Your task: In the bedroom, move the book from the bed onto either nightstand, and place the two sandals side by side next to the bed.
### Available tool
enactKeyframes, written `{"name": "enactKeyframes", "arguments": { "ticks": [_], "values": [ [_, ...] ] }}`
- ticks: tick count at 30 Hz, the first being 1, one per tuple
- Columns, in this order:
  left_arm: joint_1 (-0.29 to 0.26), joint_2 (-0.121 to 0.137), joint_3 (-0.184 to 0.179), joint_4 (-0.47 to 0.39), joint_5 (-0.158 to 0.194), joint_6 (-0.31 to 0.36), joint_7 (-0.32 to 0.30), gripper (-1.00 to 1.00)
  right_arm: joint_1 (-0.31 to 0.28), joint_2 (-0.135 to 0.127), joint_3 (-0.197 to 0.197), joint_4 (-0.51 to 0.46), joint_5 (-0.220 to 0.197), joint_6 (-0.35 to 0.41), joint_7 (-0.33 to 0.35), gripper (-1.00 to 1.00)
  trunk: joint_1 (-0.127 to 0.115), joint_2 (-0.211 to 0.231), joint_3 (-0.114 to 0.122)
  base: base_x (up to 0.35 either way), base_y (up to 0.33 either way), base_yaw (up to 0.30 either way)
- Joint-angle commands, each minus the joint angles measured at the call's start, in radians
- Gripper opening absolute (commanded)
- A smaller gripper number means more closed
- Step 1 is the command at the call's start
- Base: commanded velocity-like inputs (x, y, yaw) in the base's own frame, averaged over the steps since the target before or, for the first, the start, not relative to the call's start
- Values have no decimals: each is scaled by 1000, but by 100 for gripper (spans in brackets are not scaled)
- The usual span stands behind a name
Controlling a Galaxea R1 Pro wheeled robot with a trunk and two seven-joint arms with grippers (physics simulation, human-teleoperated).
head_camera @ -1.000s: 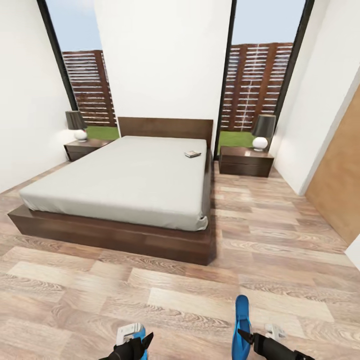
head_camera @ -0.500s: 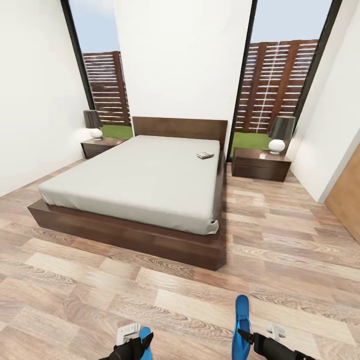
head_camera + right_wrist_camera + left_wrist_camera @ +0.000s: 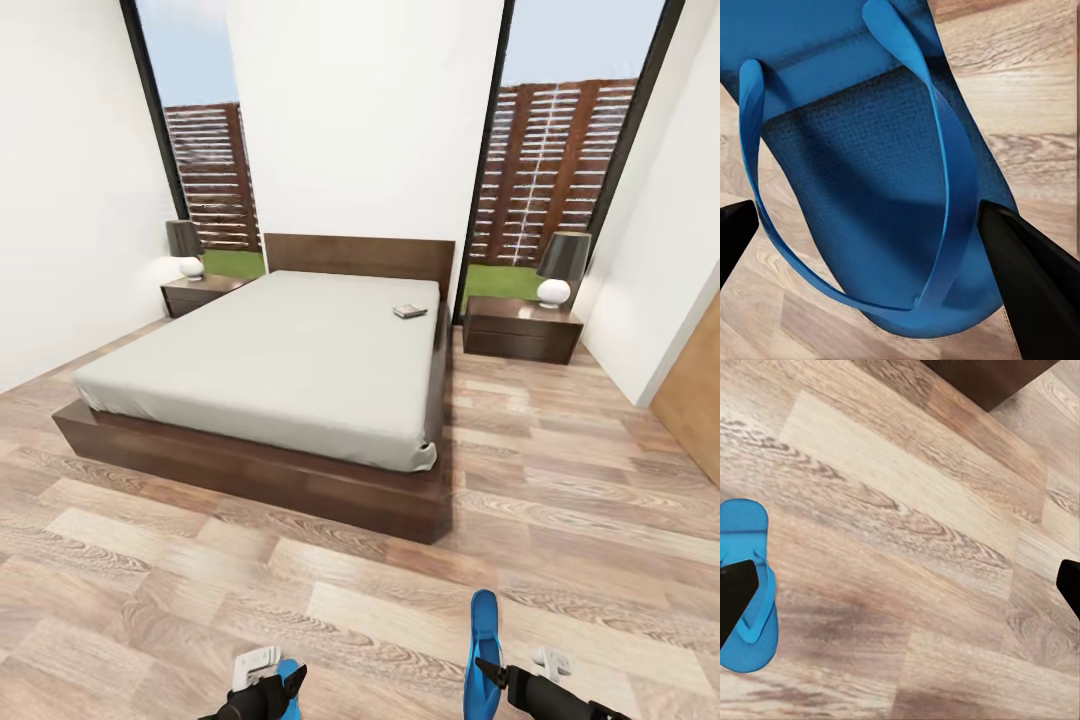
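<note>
**A:** The bedroom's wood-plank floor (image 3: 560, 470) is stretching ahead, with the bed (image 3: 270, 370) sitting against the white wall between two tall windows. Where is everything lying?

**B:** The book (image 3: 410, 311) is resting on the grey mattress near the headboard, on the side closest to the right-hand nightstand (image 3: 521, 330), which is standing just beside the bed with a lamp (image 3: 560, 268) on top. That one looks the handier place to put it.

**A:** And the sandals?

**B:** One sandal (image 3: 485, 655) is being carried by the right gripper (image 3: 495, 678). In the right wrist view the sandal (image 3: 870, 165) is sitting between the dark fingers (image 3: 1035, 277), strap facing the camera, so I judge the gripper is clamping it by the strap. The other sandal (image 3: 288, 672) is peeking out at the left gripper (image 3: 270, 693).

**A:** Is the left one gripping too?

**B:** No. In the left wrist view its fingers (image 3: 735, 600) are standing far apart, one overlapping the blue sandal (image 3: 746, 585), but it is not pinching the sandal.

**A:** Why carry the right one low and forward?

**B:** Probably so both can end up side by side on the bare floor beside the bed, which is well apart from the robot for now.
</note>
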State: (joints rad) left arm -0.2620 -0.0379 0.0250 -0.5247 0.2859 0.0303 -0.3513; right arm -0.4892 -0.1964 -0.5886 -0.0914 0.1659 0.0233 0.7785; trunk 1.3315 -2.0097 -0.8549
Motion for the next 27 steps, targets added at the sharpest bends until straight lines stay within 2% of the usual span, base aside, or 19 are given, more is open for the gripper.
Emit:
{"name": "enactKeyframes", "arguments": {
  "ticks": [1, 11, 24, 26, 27],
  "values": [
    [0, 0, 3, 0, 7, 3, -5, 100, 0, 0, -9, -1, 9, 3, 4, -100, 0, 0, -1, 198, -125, 0],
    [-1, 0, 3, 0, 7, 2, -5, 100, 0, 0, -9, -1, 9, 3, 4, -100, 0, 0, -1, 221, -151, 0],
    [-3, 6, 7, 0, 8, 7, 7, 100, -1, 0, -9, -1, 9, 3, 4, -100, 0, 0, -1, 20, -16, 0],
    [-48, 15, 9, -21, 6, 49, 258, 100, 0, 0, -9, -1, 9, 3, 5, -100, 0, 0, -1, 0, 0, 0],
    [-71, 14, 8, -25, 6, 56, 335, 100, -1, 0, -9, -1, 9, 3, 5, -100, 0, 0, -1, 0, 0, 0]
  ]
}}
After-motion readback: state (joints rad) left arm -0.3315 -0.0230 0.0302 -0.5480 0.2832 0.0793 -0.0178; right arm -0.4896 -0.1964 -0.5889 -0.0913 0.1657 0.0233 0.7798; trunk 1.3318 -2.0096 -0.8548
